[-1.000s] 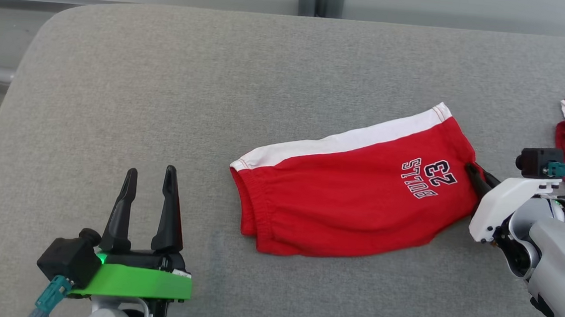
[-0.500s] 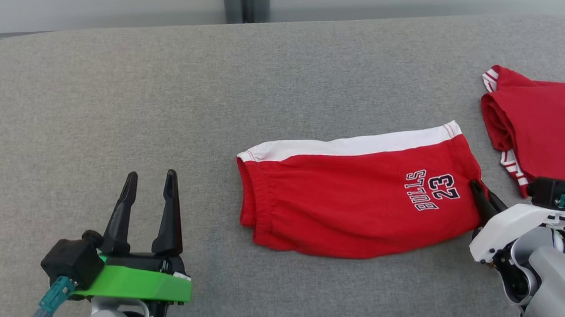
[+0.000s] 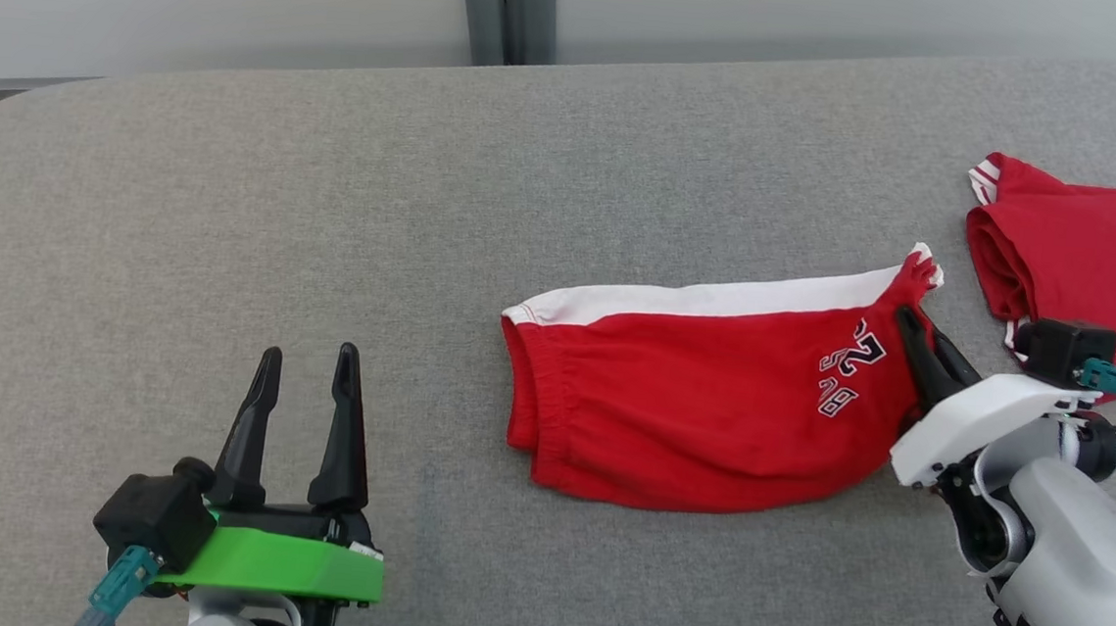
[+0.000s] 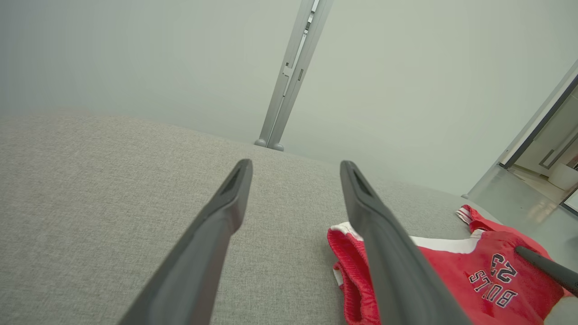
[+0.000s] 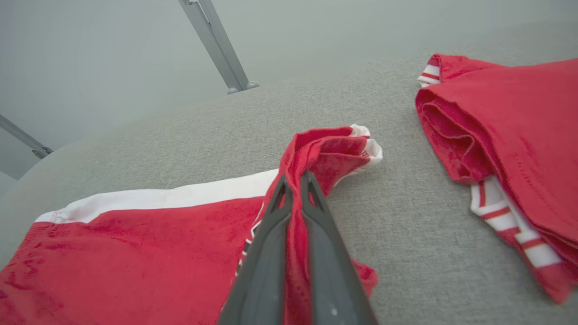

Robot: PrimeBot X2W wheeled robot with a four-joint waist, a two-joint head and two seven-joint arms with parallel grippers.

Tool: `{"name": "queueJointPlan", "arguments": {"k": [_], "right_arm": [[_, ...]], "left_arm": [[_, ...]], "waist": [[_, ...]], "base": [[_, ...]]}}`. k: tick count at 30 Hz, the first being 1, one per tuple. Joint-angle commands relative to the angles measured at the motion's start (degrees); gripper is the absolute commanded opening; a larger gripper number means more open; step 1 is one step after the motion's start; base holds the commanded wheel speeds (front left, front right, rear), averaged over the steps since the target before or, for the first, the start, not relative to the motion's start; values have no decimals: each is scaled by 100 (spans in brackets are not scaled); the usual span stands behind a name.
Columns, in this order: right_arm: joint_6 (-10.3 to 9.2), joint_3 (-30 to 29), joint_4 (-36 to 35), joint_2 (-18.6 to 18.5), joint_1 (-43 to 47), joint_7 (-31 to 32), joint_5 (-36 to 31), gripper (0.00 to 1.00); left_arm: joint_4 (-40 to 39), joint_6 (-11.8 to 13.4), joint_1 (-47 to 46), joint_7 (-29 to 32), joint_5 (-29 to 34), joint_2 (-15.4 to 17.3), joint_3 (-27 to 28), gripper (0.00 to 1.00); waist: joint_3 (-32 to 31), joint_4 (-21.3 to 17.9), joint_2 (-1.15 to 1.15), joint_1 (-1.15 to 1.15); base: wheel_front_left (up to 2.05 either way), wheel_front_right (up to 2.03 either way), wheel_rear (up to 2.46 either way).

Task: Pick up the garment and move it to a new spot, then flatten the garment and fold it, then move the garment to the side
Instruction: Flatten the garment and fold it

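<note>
The shorts lie right of centre on the grey counter. They are red, with a white band along the far edge and the gathered waistband at their left end. Most of the cloth rests flat. The right end is drawn up into a small peak, and the white-and-black print there is creased and only partly legible from the head camera. From the left wrist camera it reads "BULLS 23", upside down.

The right hand has that end. Its two dark fingers are closed together, with a fold of red cloth pinched between them. The right wrist camera shows this plainly: the fabric runs up through the narrow slit between the fingers of the hand and spills out above the tips, a white corner curling off to the right.

The left hand sits at the lower left, well apart from the shorts. Its fingers are spread wide and hold nothing — bare counter shows between them in its own wrist camera.

Near the shorts, at the right edge, a top lies folded — red, with red-and-white striped trim — separated from them by a strip of counter. A grey post stands against the pale wall beyond the far edge.
</note>
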Motion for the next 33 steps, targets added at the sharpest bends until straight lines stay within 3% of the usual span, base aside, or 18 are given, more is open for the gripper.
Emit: {"name": "queueJointPlan", "arguments": {"k": [1, 12, 20, 28, 29, 30, 31, 32, 33], "right_arm": [[-2, 12, -113, 59, 77, -14, -102, 0], [-1, 484, -960, 809, 117, 427, -619, 0], [-1, 831, -636, 1257, 168, 682, -630, 0], [-1, 1038, -199, 1413, 133, 635, -579, 0], [-1, 1061, -158, 1431, 124, 628, -572, 12], [-1, 1088, -118, 1455, 111, 615, -560, 50], [-1, 1104, -95, 1476, 105, 592, -547, 82], [-1, 1136, -80, 1492, 99, 568, -525, 100], [-1, 1162, -96, 1504, 96, 536, -493, 100]], "left_arm": [[-2, 14, 11, 1, -75, 21, -9, 100], [-2, 42, 138, 1, -114, 21, -111, 100], [-1, 65, 133, 2, -161, 21, -173, 100], [15, 79, 195, 2, -174, 21, -176, 100], [14, 80, 199, 1, -174, 21, -175, 100], [10, 82, 200, 2, -169, 21, -173, 100], [7, 83, 200, 1, -169, 21, -174, 100], [8, 83, 206, 1, -169, 21, -183, 100], [10, 81, 214, 2, -169, 21, -195, 100]], "waist": [[-123, 156, 0, 0], [-377, 657, 0, 0], [-378, 942, 0, 0], [-429, 1000, 0, 0], [-436, 995, 0, 0], [-443, 984, 0, 0], [-448, 974, 0, 0], [-454, 961, 0, 0], [-459, 948, 0, 0]], "base": [[0, 0, 0], [0, 0, 0], [0, 0, 0], [0, 0, 0], [0, 0, 0], [0, 0, 0], [0, 0, 0], [0, 0, 0], [0, 0, 0]]}}
